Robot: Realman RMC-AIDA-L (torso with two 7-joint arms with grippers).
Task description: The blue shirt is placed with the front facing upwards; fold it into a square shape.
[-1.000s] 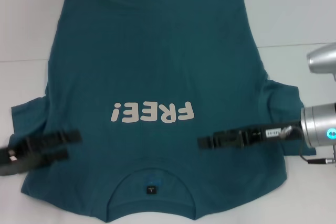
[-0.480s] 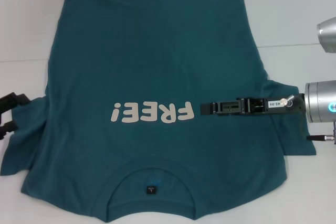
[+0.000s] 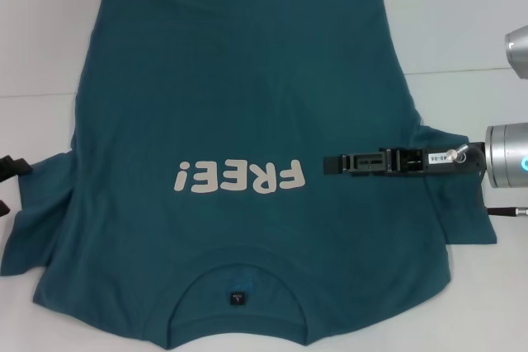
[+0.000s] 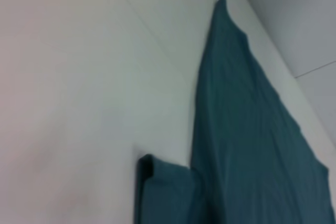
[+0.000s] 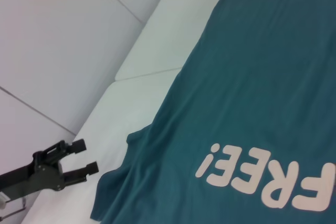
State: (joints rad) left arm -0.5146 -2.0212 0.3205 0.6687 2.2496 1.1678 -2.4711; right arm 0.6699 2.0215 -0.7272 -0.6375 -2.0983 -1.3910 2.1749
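Observation:
The blue shirt (image 3: 239,96) lies flat on the white table, front up, with the cream "FREE!" print (image 3: 239,177) mid-chest and the collar (image 3: 238,286) with its dark tag nearest me. My right gripper (image 3: 330,164) hovers over the shirt just right of the print, reaching in from the right sleeve (image 3: 458,195). My left gripper (image 3: 8,185) sits at the table's left edge beside the left sleeve (image 3: 37,220), open and holding nothing; the right wrist view also shows it open (image 5: 81,156). The left wrist view shows the shirt's edge (image 4: 247,145) and a folded sleeve corner.
The white table (image 3: 462,6) has a thin seam (image 3: 462,72) running across it behind the shirt's middle. My right arm's silver wrist housing (image 3: 507,158) stands over the table's right edge, with another silver link (image 3: 518,47) above it.
My left gripper has drawn back leftward off the left sleeve to the table's edge. My right gripper has shifted away from the collar to sit level with the print.

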